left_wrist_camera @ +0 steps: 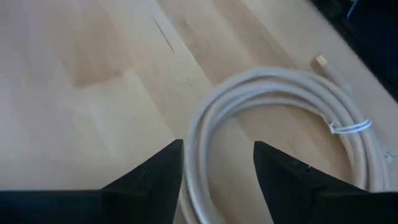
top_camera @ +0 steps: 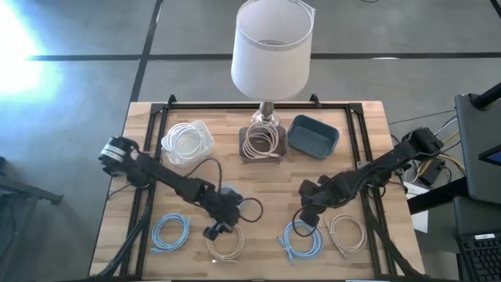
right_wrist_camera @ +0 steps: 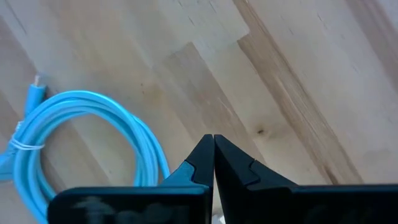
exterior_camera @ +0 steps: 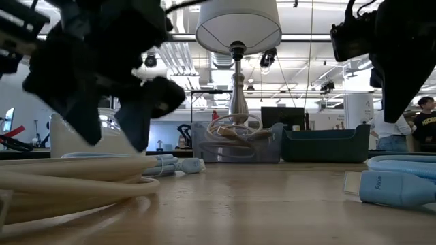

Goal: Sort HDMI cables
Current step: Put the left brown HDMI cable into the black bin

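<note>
A beige cable coil [top_camera: 225, 244] lies flat near the table's near edge. My left gripper [top_camera: 214, 230] hovers over its far-left rim, open. In the left wrist view the fingers [left_wrist_camera: 155, 177] stand on either side of the coil's strand [left_wrist_camera: 200, 155]. In the low view the gripper [exterior_camera: 109, 136] hangs just above the coil [exterior_camera: 68, 178]. My right gripper [top_camera: 305, 220] is shut [right_wrist_camera: 213, 152] over the far edge of a light blue coil [top_camera: 302, 239], which shows beside it [right_wrist_camera: 87, 140]. Another beige coil [top_camera: 345, 233] and another light blue one [top_camera: 170, 233] lie flat on the table.
A white coil sits in a clear container [top_camera: 188, 142]. A beige coil lies in a dark tray [top_camera: 262, 142] at the foot of the lamp [top_camera: 272, 48]. A blue bin [top_camera: 312, 135] stands to the tray's right. A black frame [top_camera: 258, 107] runs round the table.
</note>
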Robot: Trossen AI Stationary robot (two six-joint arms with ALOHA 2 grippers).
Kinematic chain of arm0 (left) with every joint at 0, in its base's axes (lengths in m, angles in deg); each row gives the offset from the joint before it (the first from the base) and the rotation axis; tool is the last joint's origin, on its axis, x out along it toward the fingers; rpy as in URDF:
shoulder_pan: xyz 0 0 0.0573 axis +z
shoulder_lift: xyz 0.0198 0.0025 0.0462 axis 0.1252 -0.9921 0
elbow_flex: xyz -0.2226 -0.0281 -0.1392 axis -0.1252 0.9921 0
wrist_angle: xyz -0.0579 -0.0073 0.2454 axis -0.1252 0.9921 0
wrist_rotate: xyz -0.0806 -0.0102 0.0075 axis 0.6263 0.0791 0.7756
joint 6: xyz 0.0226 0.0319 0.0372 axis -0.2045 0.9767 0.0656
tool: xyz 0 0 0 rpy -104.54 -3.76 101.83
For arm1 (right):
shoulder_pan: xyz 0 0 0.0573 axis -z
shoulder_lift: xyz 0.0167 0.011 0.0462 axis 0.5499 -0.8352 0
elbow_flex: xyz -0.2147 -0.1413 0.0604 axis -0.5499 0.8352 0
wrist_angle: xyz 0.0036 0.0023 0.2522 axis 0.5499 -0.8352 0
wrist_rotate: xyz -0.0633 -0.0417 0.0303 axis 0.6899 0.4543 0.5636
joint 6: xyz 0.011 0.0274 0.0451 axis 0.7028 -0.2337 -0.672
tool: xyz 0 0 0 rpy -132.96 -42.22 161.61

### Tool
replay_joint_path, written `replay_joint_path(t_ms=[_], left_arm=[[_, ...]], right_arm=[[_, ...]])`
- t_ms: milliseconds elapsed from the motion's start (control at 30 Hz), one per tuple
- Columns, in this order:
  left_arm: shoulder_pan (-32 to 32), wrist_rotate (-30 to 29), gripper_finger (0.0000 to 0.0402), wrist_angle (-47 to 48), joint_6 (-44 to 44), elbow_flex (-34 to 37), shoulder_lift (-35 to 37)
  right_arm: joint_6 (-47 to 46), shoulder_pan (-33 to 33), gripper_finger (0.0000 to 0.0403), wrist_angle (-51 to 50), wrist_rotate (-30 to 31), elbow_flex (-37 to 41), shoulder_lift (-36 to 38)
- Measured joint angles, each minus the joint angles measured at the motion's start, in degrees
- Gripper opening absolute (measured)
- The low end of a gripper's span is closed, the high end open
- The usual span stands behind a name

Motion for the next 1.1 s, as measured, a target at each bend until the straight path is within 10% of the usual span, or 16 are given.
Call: replay_joint_path(t_ms=[367, 667, 933, 1100], left_arm=[[1.14, -1.03, 0.0184, -1.24, 0.22, -0.56, -5.71], [1.18, -8.68, 0.0023, -0.27, 0.37, -2.44, -3.41], [1.36, -26.16, 0.0034, -0.51, 5.19, -9.64, 2.62], [2.44, -55.1, 0.0021, -0.61, 16.67, -15.31, 5.15]], right_arm=[[-0.07, 0.0, 0.0009, 0.41, 0.0, 0.09, -1.53], [0.17, 0.0, 0.0009, 3.5, 1.64, 0.09, -4.57], [2.3, -0.37, 0.0009, 3.96, -0.9, 0.09, -6.6], [2.16, -0.39, 0.0008, 4.28, -1.14, 0.09, -6.43]])
